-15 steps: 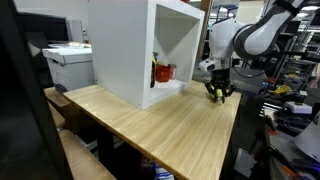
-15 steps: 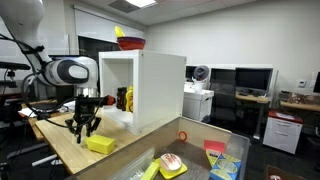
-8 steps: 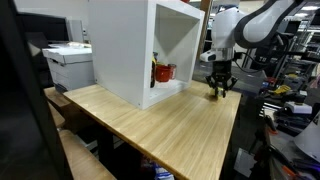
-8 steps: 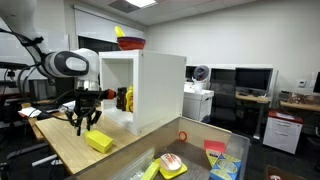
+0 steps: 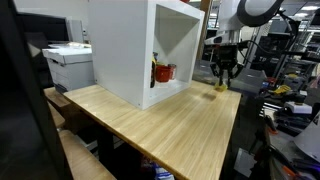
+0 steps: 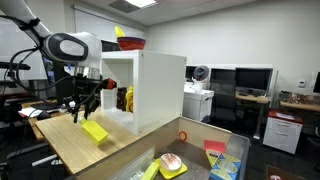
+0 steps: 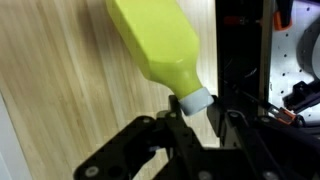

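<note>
The gripper [image 7: 197, 108] is clamped on the grey cap of a yellow plastic bottle [image 7: 155, 45]. The bottle hangs tilted below the gripper, over the light wooden table [image 6: 60, 140]. A white open-front cabinet [image 6: 160, 90] stands near the gripper.

The bottle [image 6: 95, 131] hangs from gripper [image 6: 79, 114] beside cabinet [image 6: 160, 90] on table [image 6: 55, 150].

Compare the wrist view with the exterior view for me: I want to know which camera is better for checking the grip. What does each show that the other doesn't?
The wrist view most clearly shows the grey cap of the yellow-green plastic bottle pinched in the black gripper. Only an exterior view shows the white open-fronted cabinet, the red bowl on top of it, and the bottle hanging tilted from the gripper. Both show the bottle, the gripper and the light wooden tabletop.
</note>
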You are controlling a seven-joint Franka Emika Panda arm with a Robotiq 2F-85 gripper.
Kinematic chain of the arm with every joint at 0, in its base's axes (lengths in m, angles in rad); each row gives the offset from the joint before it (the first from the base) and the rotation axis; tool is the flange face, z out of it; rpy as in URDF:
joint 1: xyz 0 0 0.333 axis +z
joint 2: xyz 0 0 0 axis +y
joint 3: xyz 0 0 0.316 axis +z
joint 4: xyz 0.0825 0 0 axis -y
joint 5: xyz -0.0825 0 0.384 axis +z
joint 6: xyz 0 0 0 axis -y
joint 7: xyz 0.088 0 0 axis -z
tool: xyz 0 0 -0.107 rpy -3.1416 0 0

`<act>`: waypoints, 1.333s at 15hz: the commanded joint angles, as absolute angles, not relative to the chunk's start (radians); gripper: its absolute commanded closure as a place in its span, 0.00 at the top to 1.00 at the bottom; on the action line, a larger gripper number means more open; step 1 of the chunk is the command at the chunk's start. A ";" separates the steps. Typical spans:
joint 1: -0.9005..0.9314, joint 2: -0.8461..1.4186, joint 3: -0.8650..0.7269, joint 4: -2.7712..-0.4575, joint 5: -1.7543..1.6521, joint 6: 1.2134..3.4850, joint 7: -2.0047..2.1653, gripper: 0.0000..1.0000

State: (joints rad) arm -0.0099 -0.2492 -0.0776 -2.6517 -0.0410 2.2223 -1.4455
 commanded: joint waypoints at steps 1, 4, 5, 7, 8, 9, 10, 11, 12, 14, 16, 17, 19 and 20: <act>0.011 -0.323 -0.119 -2.630 0.027 2.114 -1.521 0.10; 0.024 -0.315 -0.160 -2.589 0.103 2.037 -1.627 0.10; 0.026 -0.310 -0.173 -2.574 0.131 2.010 -1.663 0.10; 0.025 -0.291 -0.189 -2.549 0.169 1.969 -1.713 0.10; 0.023 -0.281 -0.197 -2.536 0.189 1.947 -1.739 0.10; 0.022 -0.273 -0.204 -2.526 0.208 1.925 -1.767 0.10; 0.021 -0.261 -0.210 -2.515 0.228 1.904 -1.793 0.10; 0.019 -0.241 -0.219 -2.499 0.251 1.874 -1.832 0.10; 0.015 -0.229 -0.224 -2.488 0.266 1.852 -1.854 0.10; 0.005 -0.183 -0.234 -2.453 0.301 1.794 -1.903 0.10; -0.008 -0.154 -0.236 -2.434 0.323 1.770 -1.936 0.10; -0.015 -0.144 -0.235 -2.429 0.331 1.772 -1.955 0.10; -0.028 -0.132 -0.230 -2.427 0.343 1.787 -1.979 0.10; -0.034 -0.128 -0.227 -2.428 0.350 1.797 -1.992 0.10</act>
State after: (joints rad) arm -0.0022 -0.1604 -0.2384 -2.4526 0.3087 1.8042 -1.9187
